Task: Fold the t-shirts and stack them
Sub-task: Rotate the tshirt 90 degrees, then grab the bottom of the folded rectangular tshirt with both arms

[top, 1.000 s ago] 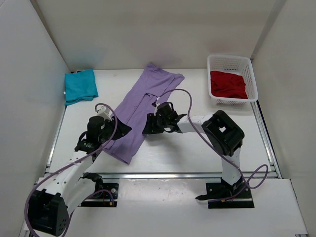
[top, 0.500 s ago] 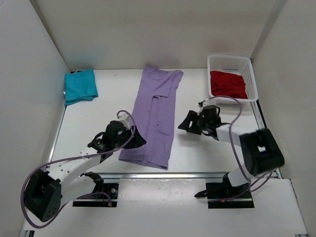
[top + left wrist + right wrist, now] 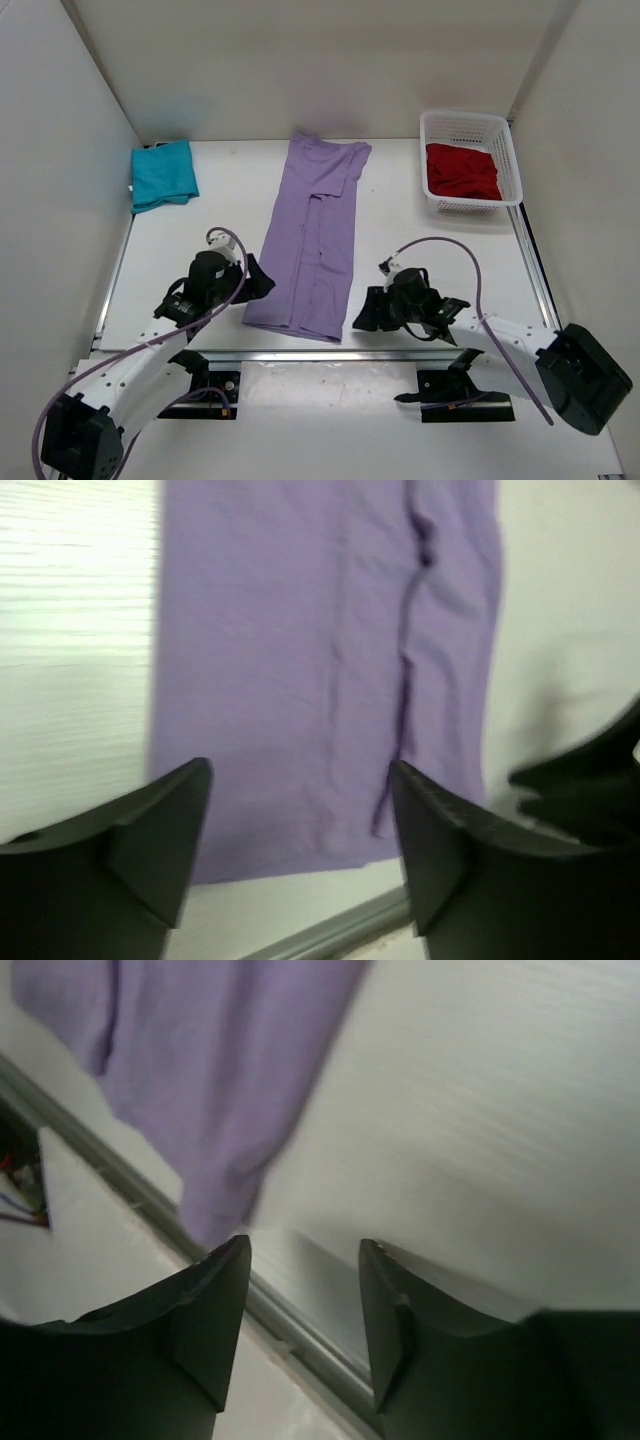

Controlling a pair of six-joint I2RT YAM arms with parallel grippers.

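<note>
We see the purple shirt (image 3: 312,238) running lengthwise up mid-frame, its bottom edge between both empty, parted grippers (image 3: 258,279) (image 3: 366,313).

The white worktop (image 3: 400,200) sits inside plain white walls (image 3: 300,60) that rise at nine, twelve and three o'clock. A metal rail (image 3: 330,354) crosses its near edge at six o'clock, and a dark strip (image 3: 532,255) edges it at three. A white lattice basket (image 3: 470,125) stands at one o'clock. Light falls evenly, with soft shadows.
</note>
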